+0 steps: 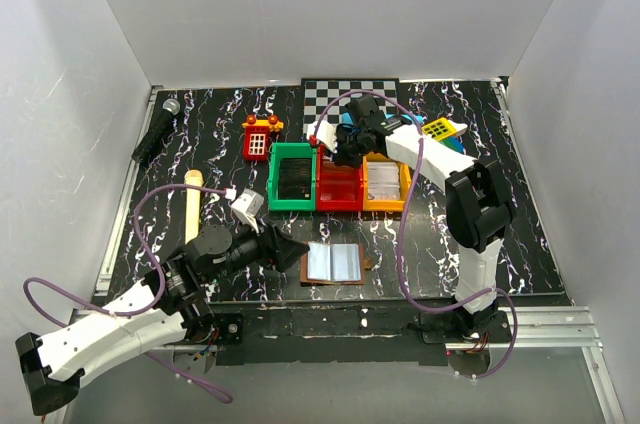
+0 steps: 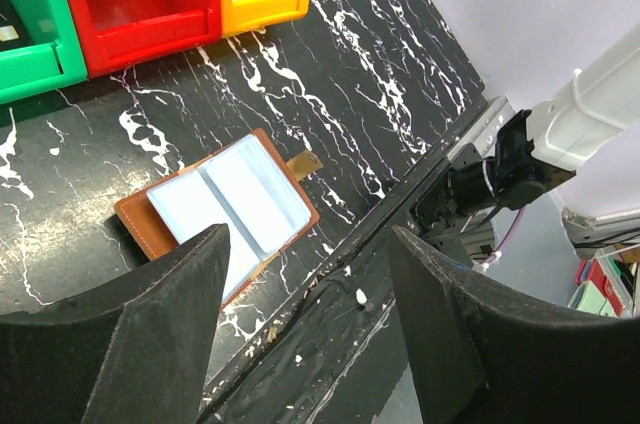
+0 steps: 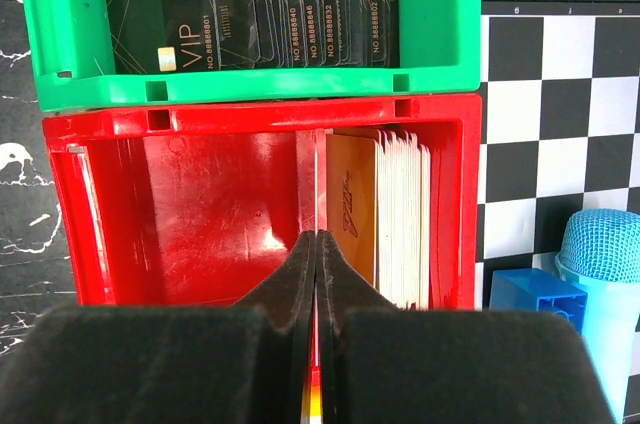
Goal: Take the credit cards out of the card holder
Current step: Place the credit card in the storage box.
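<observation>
- Marbled worktop (image 1: 420, 244) carries the card holder (image 1: 335, 263), lying open with its pockets reachable.
- My left gripper (image 2: 308, 284) hovers beside it, jaws apart; right gripper (image 3: 316, 236), pressed together, hangs over the red bin (image 3: 250, 116).

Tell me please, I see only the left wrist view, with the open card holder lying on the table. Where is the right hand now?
Observer: The right hand is over the red bin, and it is shut.
Operator: Are there cards in that bin?
Observer: Yes, a stack of cards stands against one wall, and the front one is orange.
Operator: And what is in the green bin?
Observer: The green bin holds a row of black VIP cards.
</observation>
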You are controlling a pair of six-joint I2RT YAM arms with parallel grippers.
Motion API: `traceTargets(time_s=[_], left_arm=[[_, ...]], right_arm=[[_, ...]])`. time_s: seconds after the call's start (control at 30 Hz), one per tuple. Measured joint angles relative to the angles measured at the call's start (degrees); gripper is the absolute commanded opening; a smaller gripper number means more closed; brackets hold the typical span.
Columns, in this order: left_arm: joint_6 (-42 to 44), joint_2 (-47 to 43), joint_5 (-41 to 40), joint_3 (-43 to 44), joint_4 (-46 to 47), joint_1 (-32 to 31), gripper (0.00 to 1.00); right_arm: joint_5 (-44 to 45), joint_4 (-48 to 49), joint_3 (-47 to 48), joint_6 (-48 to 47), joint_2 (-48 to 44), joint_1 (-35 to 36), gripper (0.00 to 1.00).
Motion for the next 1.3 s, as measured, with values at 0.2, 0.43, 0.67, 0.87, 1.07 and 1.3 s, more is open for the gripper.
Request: traceTargets(time_s=[0.2, 0.43, 0.67, 0.87, 1.07, 1.3], left_arm=[[0.3, 0.9, 0.6, 0.0, 0.0, 0.0, 0.64], [-0.1, 1.2, 1.2, -0.9, 1.5, 0.0, 0.63], [-0.2, 1.9, 1.3, -1.0, 1.7, 0.0, 0.63], [-0.3, 1.9, 1.4, -1.3, 2.1, 0.0, 0.64], [-0.5, 2.4, 1.5, -1.9, 2.6, 0.0, 0.64], [-0.9, 2.8, 1.5, -2.5, 3.0, 0.0, 0.64]], right_arm=[[0.5, -0.1, 0.3, -0.9, 0.7, 0.0, 0.01], [0.7, -0.3, 0.3, -1.6, 2.5, 0.0, 0.01], [1.0, -0.5, 0.3, -1.6, 2.8, 0.0, 0.01], [1.2, -0.4, 0.6, -1.6, 3.8, 0.0, 0.01], [1.9, -0.4, 0.7, -1.6, 4.4, 0.3, 0.01], [3.2, -0.3, 1.9, -1.6, 5.5, 0.9, 0.01]])
